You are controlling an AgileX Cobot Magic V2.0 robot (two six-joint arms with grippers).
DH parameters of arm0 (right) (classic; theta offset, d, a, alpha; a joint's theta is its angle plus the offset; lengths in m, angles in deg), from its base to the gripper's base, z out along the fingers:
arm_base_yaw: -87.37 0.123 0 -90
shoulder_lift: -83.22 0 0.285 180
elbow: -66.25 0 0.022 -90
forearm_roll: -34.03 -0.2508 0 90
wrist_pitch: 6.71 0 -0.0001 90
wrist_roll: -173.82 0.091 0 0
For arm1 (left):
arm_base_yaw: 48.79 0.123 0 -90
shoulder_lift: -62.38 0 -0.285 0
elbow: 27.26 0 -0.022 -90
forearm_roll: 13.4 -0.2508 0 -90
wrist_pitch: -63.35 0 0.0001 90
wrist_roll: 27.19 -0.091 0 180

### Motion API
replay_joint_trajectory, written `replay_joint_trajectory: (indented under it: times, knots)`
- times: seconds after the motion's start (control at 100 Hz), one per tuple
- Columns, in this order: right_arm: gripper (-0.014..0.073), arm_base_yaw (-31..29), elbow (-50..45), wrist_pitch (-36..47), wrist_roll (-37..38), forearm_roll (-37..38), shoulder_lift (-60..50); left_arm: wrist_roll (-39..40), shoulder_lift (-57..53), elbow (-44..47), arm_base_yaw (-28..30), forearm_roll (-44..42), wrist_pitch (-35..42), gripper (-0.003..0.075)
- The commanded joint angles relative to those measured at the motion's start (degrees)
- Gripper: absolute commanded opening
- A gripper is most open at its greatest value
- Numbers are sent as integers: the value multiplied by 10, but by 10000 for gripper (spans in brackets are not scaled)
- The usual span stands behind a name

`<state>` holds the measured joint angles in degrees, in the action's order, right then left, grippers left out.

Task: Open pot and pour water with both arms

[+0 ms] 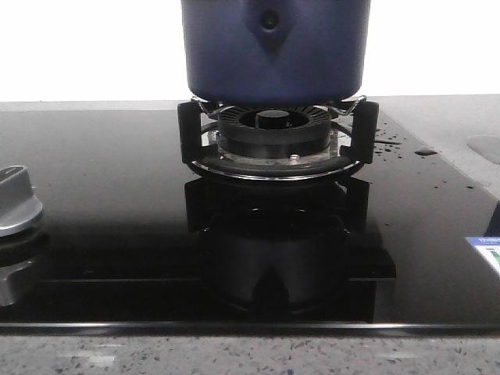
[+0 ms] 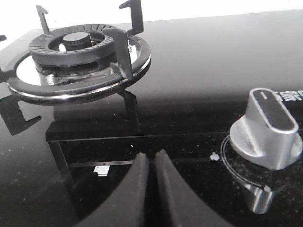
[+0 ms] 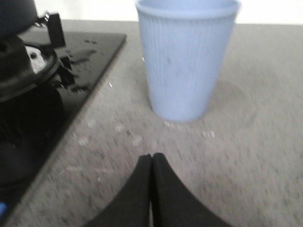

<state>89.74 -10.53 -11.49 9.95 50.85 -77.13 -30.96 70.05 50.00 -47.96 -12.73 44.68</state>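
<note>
The dark navy-blue pot (image 1: 275, 48) stands on the black ring burner (image 1: 273, 133) at the middle back of the black glass hob (image 1: 117, 234). Its triangular handle mount with one rivet faces me; its top is cut off, so no lid shows. My left gripper (image 2: 150, 156) is shut and empty, low over the hob between an empty second burner (image 2: 78, 52) and a silver knob (image 2: 267, 135). My right gripper (image 3: 152, 157) is shut and empty over the grey counter, a short way from a light-blue ribbed paper cup (image 3: 186, 56). Neither gripper shows in the front view.
Water drops (image 1: 398, 142) lie on the hob right of the pot. A silver knob (image 1: 16, 201) sits at the front view's left edge. The speckled grey counter (image 3: 227, 156) runs right of the hob; the hob's edge (image 3: 90, 90) and a pan support (image 3: 56, 29) show in the right wrist view.
</note>
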Motion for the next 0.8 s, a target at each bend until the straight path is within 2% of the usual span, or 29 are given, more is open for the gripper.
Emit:
replay_joint_trajectory:
  times: [0.0,0.22,0.79]
  knots:
    - [-71,-14,-19,28,-12,-19,-39,7,-19,27,1,2,24,-20]
    - [-71,-24,-27,-137,-12,-42,-138,7,-19,27,1,2,24,-20]
    - [-71,-24,-27,-131,-17,-41,-135,7,-19,27,1,2,24,-20]
